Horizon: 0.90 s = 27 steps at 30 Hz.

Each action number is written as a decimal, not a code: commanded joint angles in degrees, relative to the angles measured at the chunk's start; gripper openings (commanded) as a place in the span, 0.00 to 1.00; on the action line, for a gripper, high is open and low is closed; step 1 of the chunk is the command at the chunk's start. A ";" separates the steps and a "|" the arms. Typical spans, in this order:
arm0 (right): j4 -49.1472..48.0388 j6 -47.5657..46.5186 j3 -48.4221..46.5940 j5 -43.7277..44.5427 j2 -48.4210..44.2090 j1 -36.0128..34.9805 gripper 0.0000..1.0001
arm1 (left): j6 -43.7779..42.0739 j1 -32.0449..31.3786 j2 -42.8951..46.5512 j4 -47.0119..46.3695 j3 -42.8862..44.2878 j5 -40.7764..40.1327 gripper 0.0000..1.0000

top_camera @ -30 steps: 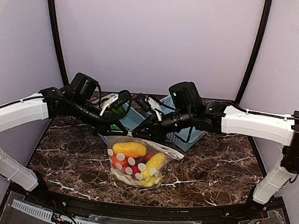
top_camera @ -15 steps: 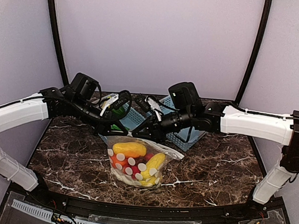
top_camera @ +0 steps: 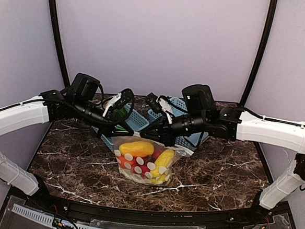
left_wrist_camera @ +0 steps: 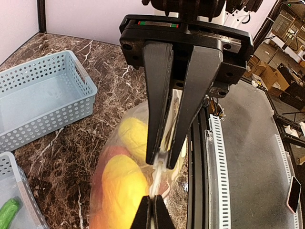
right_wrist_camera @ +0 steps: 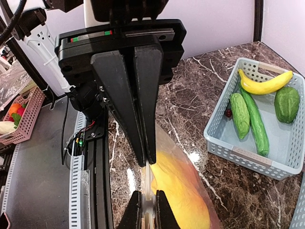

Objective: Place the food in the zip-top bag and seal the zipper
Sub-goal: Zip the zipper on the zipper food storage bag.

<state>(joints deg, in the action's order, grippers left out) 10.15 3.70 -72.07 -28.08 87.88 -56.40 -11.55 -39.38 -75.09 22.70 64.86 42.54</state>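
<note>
The zip-top bag point(top_camera: 141, 164), clear with white dots, hangs from my grippers over the table's middle. It holds the food: a yellow piece point(top_camera: 136, 147), another yellow one point(top_camera: 164, 158) and red pieces. My left gripper point(top_camera: 118, 134) is shut on the zipper point(left_wrist_camera: 159, 180) at the bag's mouth, with a pale strip pinched at its tips point(left_wrist_camera: 162, 161). My right gripper point(top_camera: 149, 139) is shut on the same zipper point(right_wrist_camera: 148, 183) just beside it, tips almost meeting point(right_wrist_camera: 149, 162). Yellow and orange food point(left_wrist_camera: 121, 186) shows through the plastic below.
Two light-blue baskets point(top_camera: 137, 118) point(top_camera: 186, 141) stand behind the bag. One basket's rim point(right_wrist_camera: 251, 155) surrounds a banana point(right_wrist_camera: 265, 85), cucumbers point(right_wrist_camera: 251, 113) and a green piece point(right_wrist_camera: 287, 104). Another basket point(left_wrist_camera: 45, 102) is bare inside. The table's front rail point(left_wrist_camera: 217, 157) runs close by.
The right gripper has closed further on the bag's mouth edge. The right arm has drawn to the right, and the bag has shifted slightly right with it. The left gripper stays shut.
</note>
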 commanded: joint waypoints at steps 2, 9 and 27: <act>8.32 0.31 3.66 3.09 -7.15 0.95 0.00 | -1.34 3.76 3.42 5.90 -1.30 -4.56 0.01; 10.84 1.21 6.35 5.06 -11.17 1.12 0.00 | -2.04 5.11 3.63 6.68 -1.08 -4.88 0.01; 18.15 1.66 9.45 5.90 -15.99 1.21 0.00 | -4.63 7.79 4.14 9.80 -0.41 -6.67 0.01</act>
<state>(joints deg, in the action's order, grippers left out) 8.82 4.99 -65.67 -23.27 79.48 -57.14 -14.92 -39.24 -74.87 19.55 64.97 45.91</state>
